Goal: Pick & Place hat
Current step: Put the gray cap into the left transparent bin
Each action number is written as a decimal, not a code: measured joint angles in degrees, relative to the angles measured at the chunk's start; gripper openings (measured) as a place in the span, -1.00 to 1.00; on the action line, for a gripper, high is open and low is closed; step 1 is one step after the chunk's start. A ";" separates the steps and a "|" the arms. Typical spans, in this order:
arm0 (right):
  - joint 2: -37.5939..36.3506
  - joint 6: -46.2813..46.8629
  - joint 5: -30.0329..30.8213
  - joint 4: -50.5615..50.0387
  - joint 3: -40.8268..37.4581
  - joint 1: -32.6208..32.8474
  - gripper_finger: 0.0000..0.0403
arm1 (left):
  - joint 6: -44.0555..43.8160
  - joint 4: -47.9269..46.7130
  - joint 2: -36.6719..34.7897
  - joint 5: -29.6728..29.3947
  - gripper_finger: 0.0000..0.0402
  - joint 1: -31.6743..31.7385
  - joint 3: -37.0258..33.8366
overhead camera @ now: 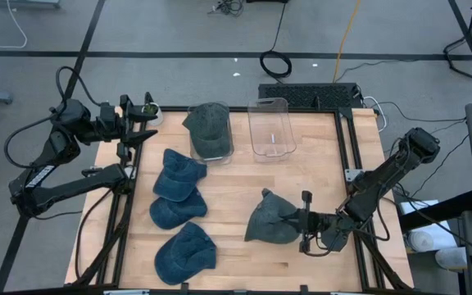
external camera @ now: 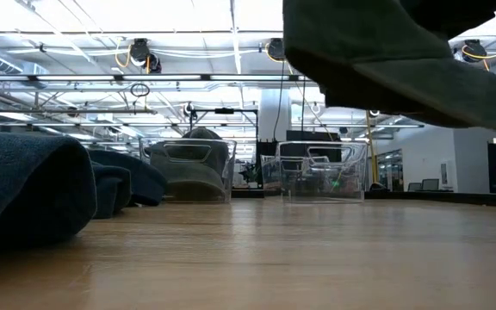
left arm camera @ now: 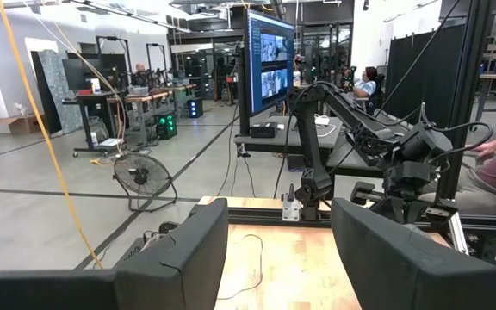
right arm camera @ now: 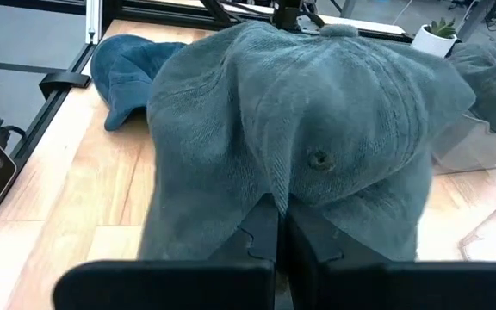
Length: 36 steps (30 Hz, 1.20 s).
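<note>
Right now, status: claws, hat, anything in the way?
Right claw shut on grey-green hat, lifted off the table. Left claw open, parked at far left edge. One clear bin empty, other bin holds a hat. Path looks clear.

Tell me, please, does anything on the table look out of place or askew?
Nothing looks damaged. The grey-green hat hangs bunched and lifted off the table in the right gripper. Three blue hats lie in a loose column, the back two overlapping. One bin holds a hat; the other bin is empty.

robotics lab, open concrete floor (left arm camera: 50, 181), monitor stand (left arm camera: 269, 65), floor fan (left arm camera: 142, 176), workbenches (left arm camera: 132, 99)
</note>
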 joint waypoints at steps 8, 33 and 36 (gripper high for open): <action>0.00 0.14 -0.04 0.67 0.00 0.44 -1.00 | 0.00 0.00 -0.01 0.01 0.07 -0.02 0.00; 0.00 0.09 -0.02 1.03 0.02 1.15 -1.00 | 0.00 0.00 0.01 0.00 0.07 -0.02 0.00; 0.00 0.09 -0.02 1.03 0.02 1.14 -1.00 | 0.00 0.02 0.00 0.01 0.07 -0.02 0.00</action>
